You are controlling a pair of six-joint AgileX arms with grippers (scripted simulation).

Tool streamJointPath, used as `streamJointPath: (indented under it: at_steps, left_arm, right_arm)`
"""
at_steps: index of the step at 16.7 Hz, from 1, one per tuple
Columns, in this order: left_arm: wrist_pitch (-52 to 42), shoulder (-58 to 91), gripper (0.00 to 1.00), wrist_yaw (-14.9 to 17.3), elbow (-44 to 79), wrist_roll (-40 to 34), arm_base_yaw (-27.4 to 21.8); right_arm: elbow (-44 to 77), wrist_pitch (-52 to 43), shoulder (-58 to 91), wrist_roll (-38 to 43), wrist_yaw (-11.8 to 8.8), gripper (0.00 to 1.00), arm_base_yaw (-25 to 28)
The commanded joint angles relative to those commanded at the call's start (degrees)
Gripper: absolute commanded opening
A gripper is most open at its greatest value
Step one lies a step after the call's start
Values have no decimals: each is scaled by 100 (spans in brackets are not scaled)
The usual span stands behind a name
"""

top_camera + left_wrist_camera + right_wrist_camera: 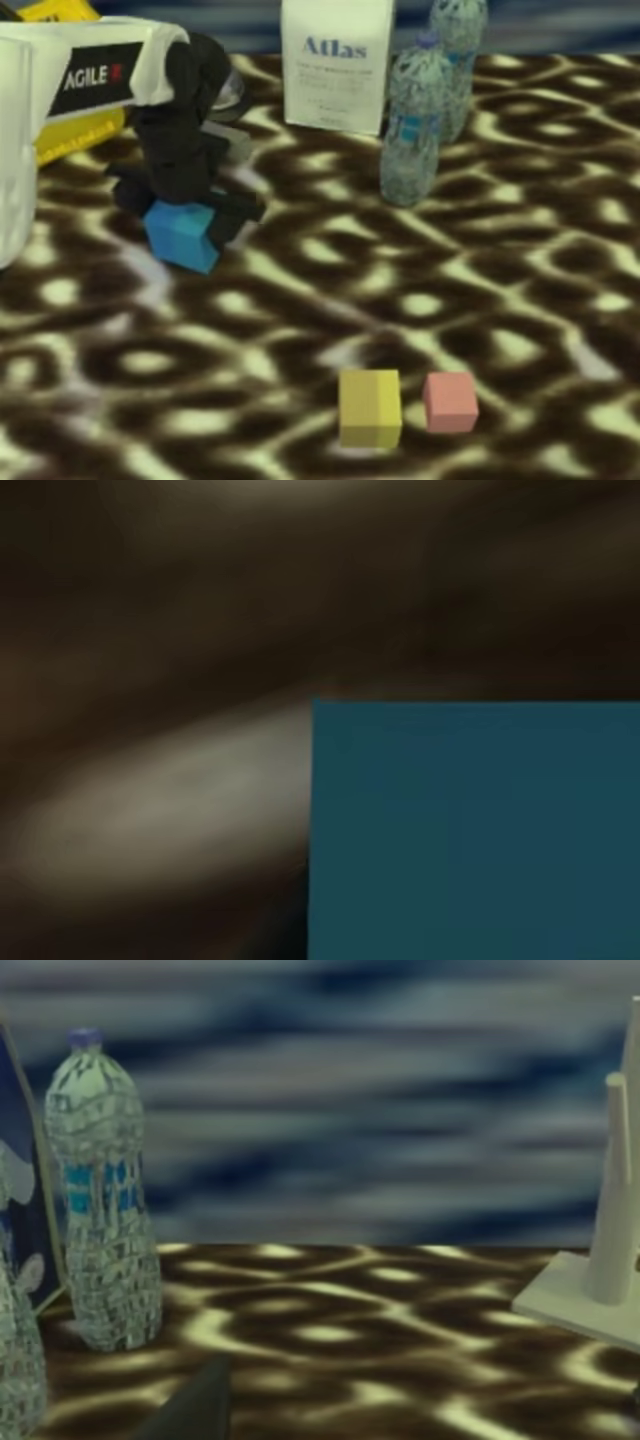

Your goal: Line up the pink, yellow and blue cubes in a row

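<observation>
Three matte cubes: largest teal-blue cube [183,235], tilted, far left of the worktop between the black fingers of the left gripper [190,205]; mid-sized mustard-yellow cube [370,408] and small salmon-pink cube [450,402] side by side, slightly apart, at near centre.

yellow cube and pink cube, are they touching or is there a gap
Apart. The top view shows a narrow strip of patterned table between the yellow cube and the pink cube; their facing sides do not meet.

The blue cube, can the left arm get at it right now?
Probably yes: the left end effector is already down over the blue cube, its fingers on either side, with the cube between them.
</observation>
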Motion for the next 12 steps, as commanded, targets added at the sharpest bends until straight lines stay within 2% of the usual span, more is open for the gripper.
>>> streamJointPath:
  at_steps: [6, 12]
  left_arm:
    - [-1116, -382, 0, -5, 687, -11, 94]
    - [-1145, -479, 0, -8, 648, -80, 16]
  right_arm:
    - [0, 0, 0, 0, 0, 100, 0]
    - [0, 0, 0, 0, 0, 100, 0]
